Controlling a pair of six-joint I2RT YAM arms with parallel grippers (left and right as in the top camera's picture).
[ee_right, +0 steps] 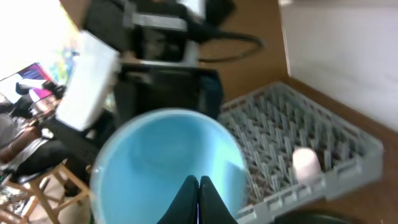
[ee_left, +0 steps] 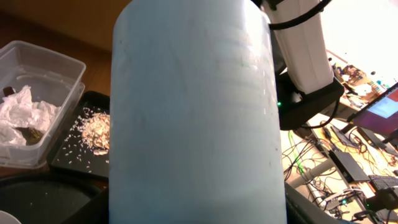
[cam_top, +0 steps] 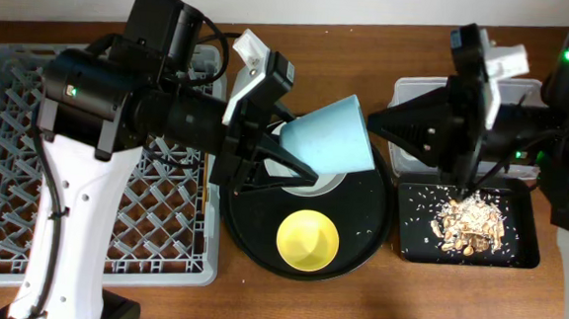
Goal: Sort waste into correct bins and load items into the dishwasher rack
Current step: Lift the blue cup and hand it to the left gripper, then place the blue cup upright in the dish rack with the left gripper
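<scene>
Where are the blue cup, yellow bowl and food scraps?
blue cup [cam_top: 332, 135]: overhead view, on its outer side wall.
yellow bowl [cam_top: 307, 239]: overhead view, on the inside bottom.
food scraps [cam_top: 467, 225]: overhead view, on the middle of the beige heap.

The blue cup [ee_right: 163, 163] is pointing its open mouth at the right gripper [ee_right: 198, 198], fingers pressed together — behind, a pink cup [ee_right: 306, 163] is sitting in the dishwasher rack [ee_right: 323, 127].

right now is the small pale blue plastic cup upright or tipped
Tipped: the blue cup lies sideways in the left gripper, mouth toward the right wrist camera.
</scene>
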